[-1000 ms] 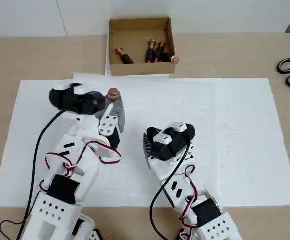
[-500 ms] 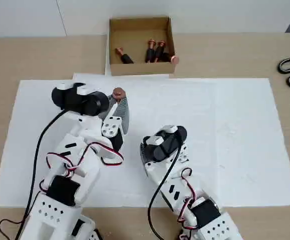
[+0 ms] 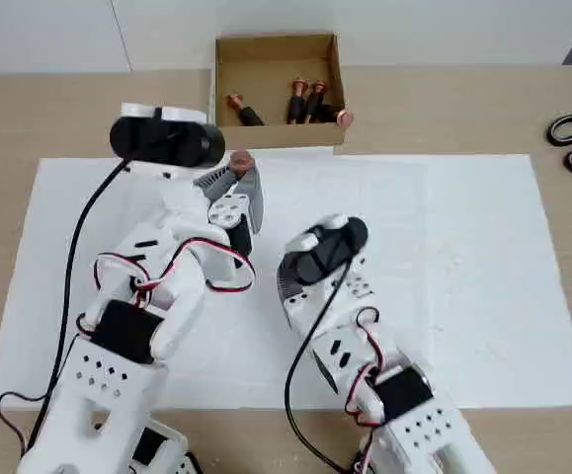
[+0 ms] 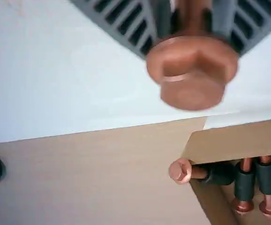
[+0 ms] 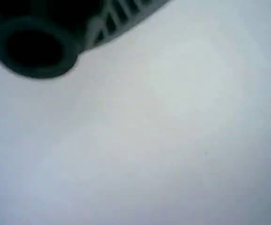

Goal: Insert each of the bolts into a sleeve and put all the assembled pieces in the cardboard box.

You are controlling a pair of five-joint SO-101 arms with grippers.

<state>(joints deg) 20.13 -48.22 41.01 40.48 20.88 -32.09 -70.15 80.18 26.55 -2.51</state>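
L gripper [image 3: 238, 173] is clamped on a copper hex-head bolt [image 4: 191, 70]. The head pokes past the fingertips, just short of the cardboard box [image 3: 216, 89] near wall, above the white sheet [image 3: 444, 276]. Dark bits beside the shank are part of the gripper fingers. R gripper [image 3: 286, 284] sits low over the sheet, seemingly closed on a black sleeve [image 5: 34, 49]. Four assembled pcs [image 3: 305, 101] lie in the box. To do it well: line the bolt up with the sleeve in the R gripper and insert it, then clear the wall w/ margin, centre over bare box floor, lower, then let go. Don't drop from height.
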